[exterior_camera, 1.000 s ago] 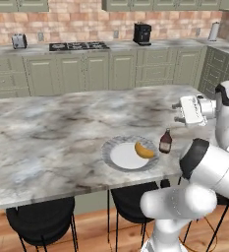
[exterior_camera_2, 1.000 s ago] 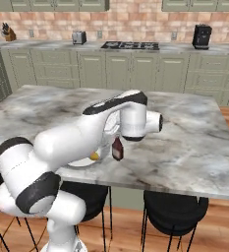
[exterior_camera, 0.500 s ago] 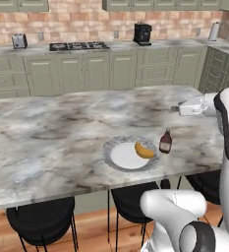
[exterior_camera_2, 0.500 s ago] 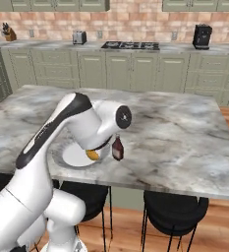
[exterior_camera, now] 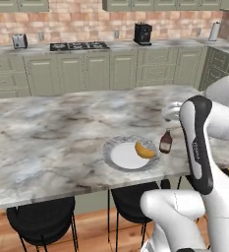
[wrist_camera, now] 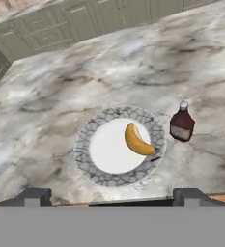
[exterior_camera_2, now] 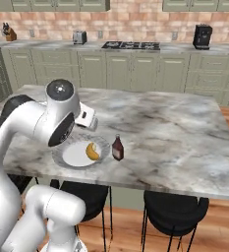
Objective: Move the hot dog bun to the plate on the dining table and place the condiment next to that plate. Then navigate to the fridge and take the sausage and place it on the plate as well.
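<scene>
The plate [exterior_camera: 115, 143] [exterior_camera_2: 63, 158] [wrist_camera: 84, 144] lies near the front edge of the dining table [exterior_camera: 47, 128] [exterior_camera_2: 175, 133] [wrist_camera: 133, 62]. On its right half rests the hot dog bun [exterior_camera: 144, 150] [exterior_camera_2: 92, 151] [wrist_camera: 138, 140]. Just right of the rim, the condiment [exterior_camera: 165, 141] [exterior_camera_2: 117, 147] [wrist_camera: 182, 123] stands upright on the marble. My gripper [exterior_camera_2: 89, 120] [wrist_camera: 112, 197] hangs above the table's near side and looks down on the plate. It is open, its tips wide apart with nothing between them.
Black stools [exterior_camera: 42, 219] [exterior_camera_2: 175, 209] stand under the table's near edge. Behind the table runs a counter with sage-green cabinets, a cooktop [exterior_camera: 79, 46], a toaster [exterior_camera: 19, 41] and a black coffee machine [exterior_camera: 142, 33] [exterior_camera_2: 202, 36].
My arm has swung round and folded back, drawing the hand away from the bottle and up over the near edge. Plate, bun and bottle have stayed in place.
</scene>
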